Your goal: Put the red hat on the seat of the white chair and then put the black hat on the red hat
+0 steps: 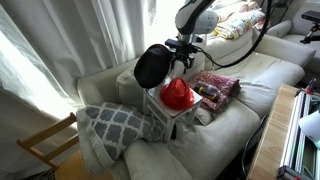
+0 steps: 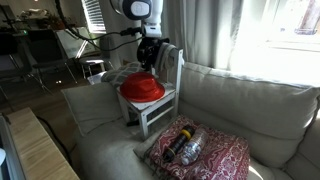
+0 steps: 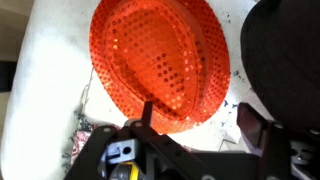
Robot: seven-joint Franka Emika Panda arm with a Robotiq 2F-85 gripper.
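The red hat (image 1: 178, 94) lies on the seat (image 2: 152, 105) of the white chair (image 1: 172, 120), which stands on a sofa; it also shows in the other exterior view (image 2: 142, 86) and fills the wrist view (image 3: 160, 55). My gripper (image 3: 198, 112) hovers just above it (image 1: 181, 63) (image 2: 150, 57), fingers apart with only the hat and the seat between them. The black hat (image 1: 152, 66) hangs on the chair's back, next to my gripper, at the wrist view's right edge (image 3: 285, 55). Whether a finger touches it I cannot tell.
A red-patterned cloth (image 2: 215, 155) with a dark bottle-like thing (image 2: 188, 148) lies on the sofa beside the chair. A grey patterned pillow (image 1: 115, 125) lies on the other side. A bare wood chair (image 1: 45, 145) stands off the sofa's end. Curtains hang behind.
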